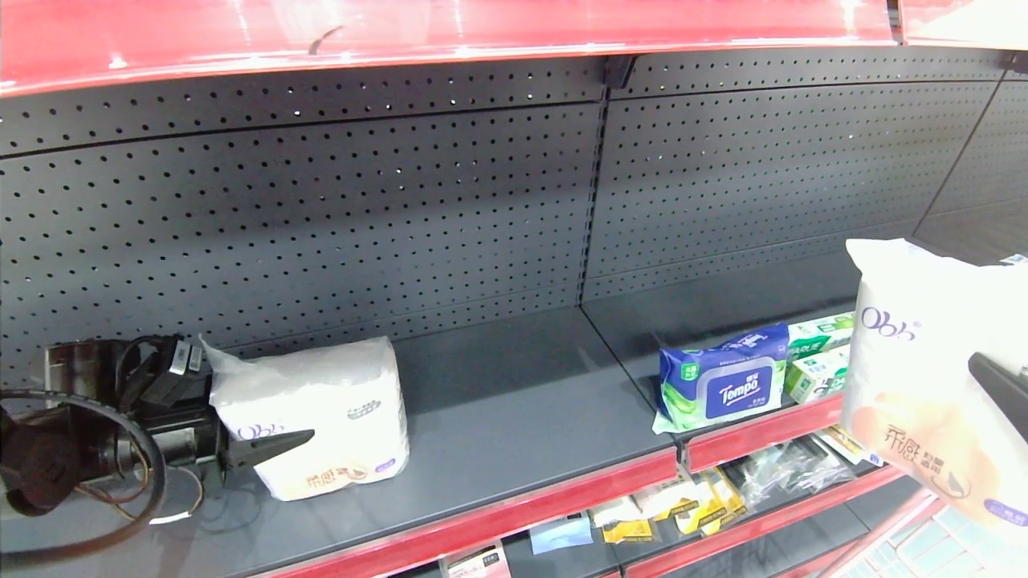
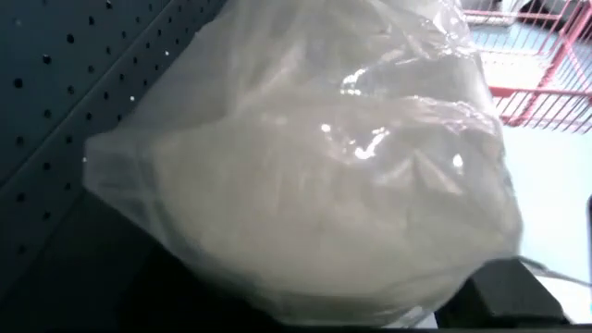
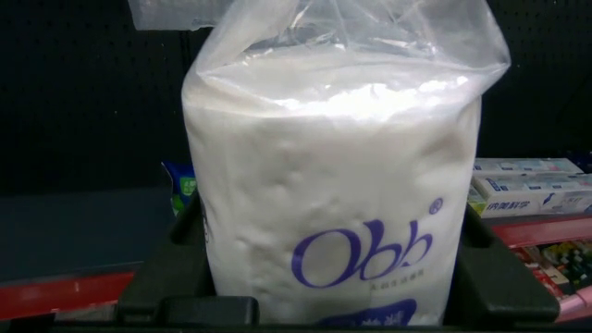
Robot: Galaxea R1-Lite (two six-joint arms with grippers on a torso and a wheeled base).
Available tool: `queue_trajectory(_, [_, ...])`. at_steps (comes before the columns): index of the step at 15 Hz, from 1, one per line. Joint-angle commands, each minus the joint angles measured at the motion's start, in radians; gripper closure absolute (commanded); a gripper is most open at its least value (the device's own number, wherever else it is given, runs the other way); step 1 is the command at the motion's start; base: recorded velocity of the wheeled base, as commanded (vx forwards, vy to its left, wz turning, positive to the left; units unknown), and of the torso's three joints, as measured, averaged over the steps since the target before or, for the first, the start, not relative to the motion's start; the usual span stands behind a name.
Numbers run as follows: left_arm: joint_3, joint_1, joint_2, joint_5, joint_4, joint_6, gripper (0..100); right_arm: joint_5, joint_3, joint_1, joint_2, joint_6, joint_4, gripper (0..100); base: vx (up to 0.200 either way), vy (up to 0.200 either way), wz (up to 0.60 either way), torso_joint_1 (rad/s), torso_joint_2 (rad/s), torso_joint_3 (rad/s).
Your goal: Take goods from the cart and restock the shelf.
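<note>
A white tissue pack (image 1: 321, 417) in clear wrap stands on the dark shelf (image 1: 522, 401) at the left. My left gripper (image 1: 281, 425) is shut on it, one black finger (image 1: 273, 448) lying across its front face. Seen from the left wrist, the same pack (image 2: 314, 176) sits close against the pegboard. A second white tissue pack (image 1: 923, 361) hangs in the air at the right, off the shelf's front edge, with my right gripper (image 1: 948, 385) shut on it. From the right wrist, this pack (image 3: 333, 203) stands upright between the black fingers (image 3: 166, 277).
A blue wipes pack (image 1: 723, 389) and green-and-white boxes (image 1: 819, 357) lie on the right shelf section. Bare shelf floor runs between the left pack and the wipes. Small goods fill the lower shelf (image 1: 683, 502). A red cart (image 2: 546, 65) stands in front of the shelf.
</note>
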State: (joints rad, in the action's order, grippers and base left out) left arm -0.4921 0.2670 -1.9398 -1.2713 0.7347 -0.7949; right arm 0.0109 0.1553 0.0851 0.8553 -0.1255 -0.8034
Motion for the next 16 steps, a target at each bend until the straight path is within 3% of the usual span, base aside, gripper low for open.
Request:
queue_trajectory(1, [0.040,0.015,0.015,-0.007,0.000,-0.023,100,0.000,0.009,0.001,0.001,0.000,0.000,100,0.000,0.000,0.00,0.000,0.00,0.000])
queue_trajectory(4, [0.087,0.037,0.019,-0.026,0.000,-0.086,100,0.000,0.009,0.001,-0.001,0.000,0.000,100,0.000,0.000,0.00,0.000,0.00,0.000])
queue_trajectory(9, [0.164,0.043,0.058,-0.057,0.002,-0.104,100,0.000,0.009,0.001,-0.004,0.000,0.000,100,0.000,0.000,0.00,0.000,0.00,0.000])
queue_trajectory(12, [0.202,0.043,0.058,-0.060,0.000,-0.152,100,0.000,0.021,-0.001,0.001,0.000,0.000,100,0.000,0.000,0.00,0.000,0.00,0.000])
queue_trajectory(16, [0.210,0.043,0.061,-0.062,0.000,-0.172,100,0.000,0.021,-0.001,0.004,0.000,0.000,100,0.000,0.000,0.00,0.000,0.00,0.000])
